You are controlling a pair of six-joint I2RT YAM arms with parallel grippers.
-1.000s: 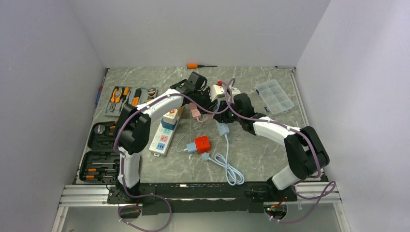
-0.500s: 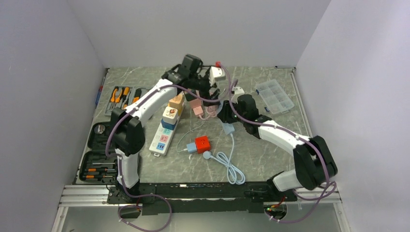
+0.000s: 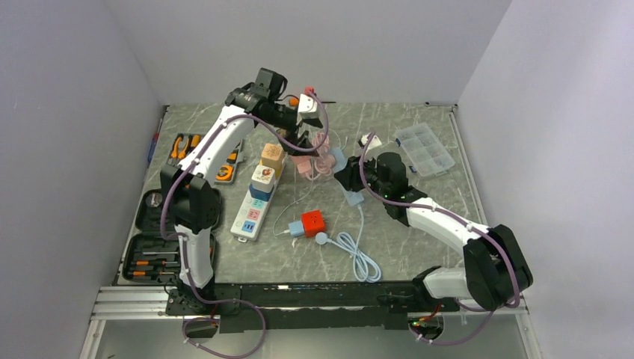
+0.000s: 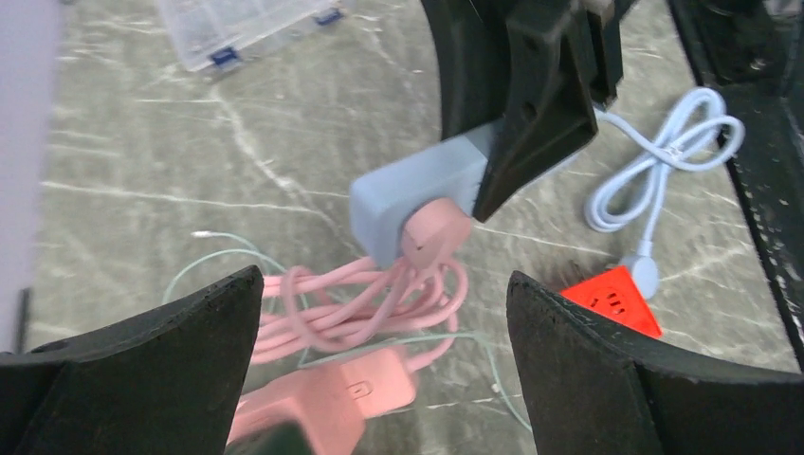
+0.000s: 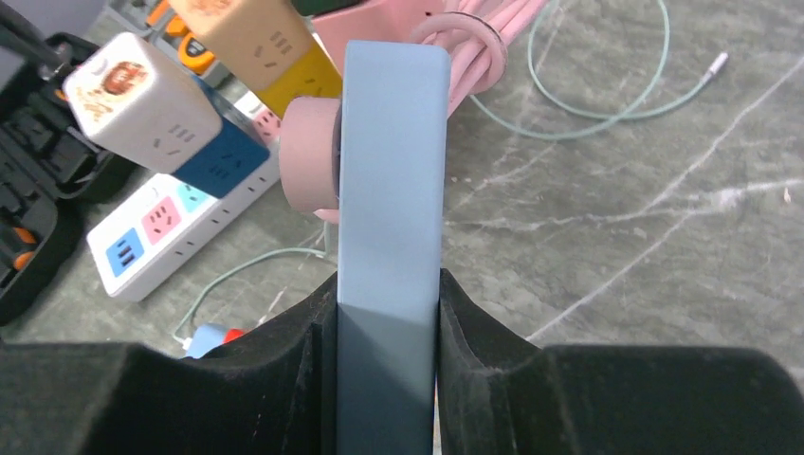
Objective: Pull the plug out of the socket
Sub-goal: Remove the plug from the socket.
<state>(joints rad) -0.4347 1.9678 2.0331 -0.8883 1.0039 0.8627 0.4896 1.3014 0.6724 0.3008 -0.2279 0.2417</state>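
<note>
From above, the marbled grey-green stone counter [image 3: 404, 247] carries a glossy red plastic cube adapter [image 3: 312, 222]. Just beyond that cube and slightly to its right, the right end effector [image 3: 346, 178] is clamped on a smooth, pale blue-grey rectangular plastic socket block [image 3: 353, 197]. The block's long axis runs roughly far to near, a little slanted. A light blue rubbery cord [image 3: 362, 224] leaves its near end and loops on the counter to the right of the cube. Farther beyond the cube, the left end effector [image 3: 297, 129] hangs high over a loose coil of pink cable [image 3: 320, 158]. Its jaws are spread wide and hold nothing.

In the left wrist view, two rough black curved fingers [image 4: 142, 379] stand well apart at the bottom corners, with only the scene below between them. Up and left of the cube, here at the lower right, the socket block slants out of the other arm's black grip. A round matt pink plug [image 4: 434, 237] sits seated in its face, pointing down toward the pink coil.

In the right wrist view, the block shows as a narrow slab pinched between black pads, its long axis straight away from the camera. The plug juts sideways from its left face. The cube is a red sliver at the lower left.
</note>
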